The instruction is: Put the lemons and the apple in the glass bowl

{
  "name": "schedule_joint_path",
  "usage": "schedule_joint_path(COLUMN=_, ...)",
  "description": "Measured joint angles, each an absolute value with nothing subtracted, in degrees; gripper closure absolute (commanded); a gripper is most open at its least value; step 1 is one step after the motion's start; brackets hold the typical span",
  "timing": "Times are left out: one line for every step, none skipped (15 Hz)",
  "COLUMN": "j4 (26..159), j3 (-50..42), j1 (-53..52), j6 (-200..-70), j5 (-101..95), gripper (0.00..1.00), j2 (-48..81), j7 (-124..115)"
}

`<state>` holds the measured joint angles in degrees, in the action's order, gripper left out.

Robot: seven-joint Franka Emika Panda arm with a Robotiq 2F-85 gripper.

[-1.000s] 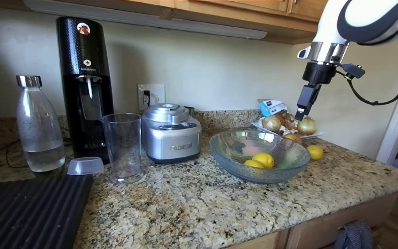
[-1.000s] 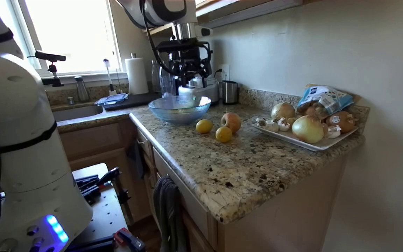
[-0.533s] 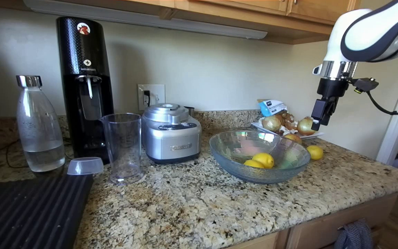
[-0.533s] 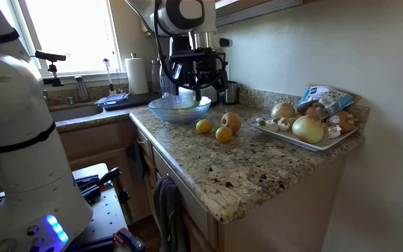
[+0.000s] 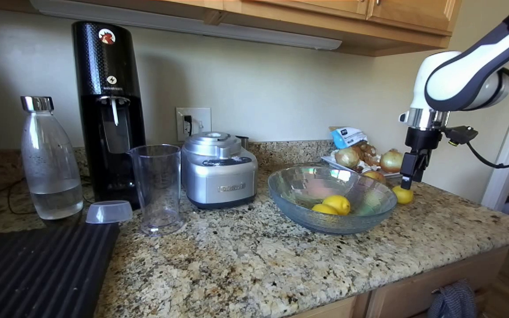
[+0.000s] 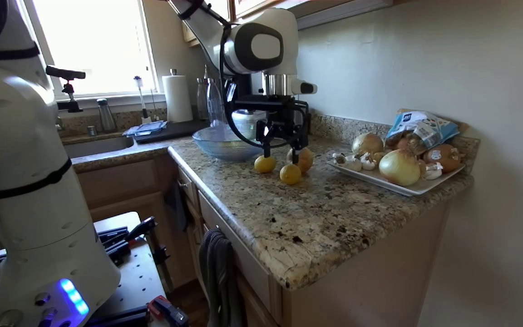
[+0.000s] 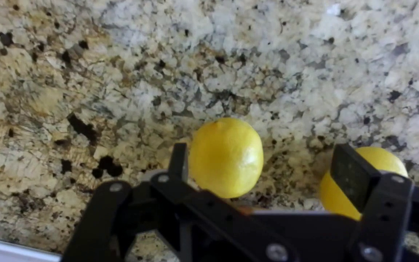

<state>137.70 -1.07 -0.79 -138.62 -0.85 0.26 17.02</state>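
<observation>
The clear glass bowl (image 5: 290,212) stands on the granite counter in both exterior views. Two yellow lemons (image 5: 338,204) show inside it. Outside the bowl, a lemon (image 6: 290,175), a second lemon (image 6: 265,165) and the reddish apple (image 6: 307,161) sit close together. My gripper (image 6: 281,157) hangs just above this group, pointing down. Its jaws stand wide apart, holding nothing. In the wrist view a lemon (image 7: 226,158) lies between the fingers in the picture, nearer the left one. The right finger partly covers a further lemon (image 7: 340,198). Only a reddish sliver, probably the apple, shows below.
A white plate (image 6: 379,182) with onions, garlic and a blue bag (image 6: 427,129) sits by the wall. Beyond the bowl are a food processor (image 5: 219,176), a tall clear cup (image 5: 157,190) and a black drink machine (image 5: 108,110). A towel (image 6: 218,272) hangs below the counter's front edge.
My gripper has come down and moved away from above the bowl toward the fruit on the counter. It stays open, and the fruit and the bowl have not moved.
</observation>
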Motion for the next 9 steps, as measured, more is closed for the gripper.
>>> schedule_joint_path(j4=137.62, j3=-1.18, j1=-0.51, j6=-139.57, j5=-0.84, gripper=0.0, j2=1.42, j7=17.75)
schedule_joint_path(j4=137.47, j3=-1.27, j1=-0.26, j6=-140.39, j5=-0.84, gripper=0.0, j2=2.46, j7=18.28)
schedule_joint_path(j4=137.27, j3=-1.28, j1=0.04, j6=-141.2, j5=-0.84, gripper=0.0, j2=3.45, j7=18.81)
schedule_joint_path(j4=137.04, j3=-1.28, j1=0.29, j6=-141.83, j5=-0.79, gripper=0.0, j2=4.39, j7=19.38)
schedule_joint_path(j4=136.74, j3=-1.28, j1=0.47, j6=-142.38, j5=-0.76, gripper=0.0, j2=5.24, j7=19.8)
schedule_joint_path(j4=136.39, j3=-1.28, j1=0.66, j6=-142.9, j5=-0.71, gripper=0.0, j2=6.09, j7=20.16)
schedule_joint_path(j4=136.0, j3=-1.28, j1=0.79, j6=-143.24, j5=-0.57, gripper=0.0, j2=6.97, j7=20.43)
schedule_joint_path(j4=135.55, j3=-1.26, j1=0.87, j6=-143.5, j5=-0.29, gripper=0.0, j2=7.79, j7=20.72)
schedule_joint_path(j4=135.11, j3=-1.2, j1=0.91, j6=-143.6, j5=0.25, gripper=0.06, j2=8.58, j7=21.23)
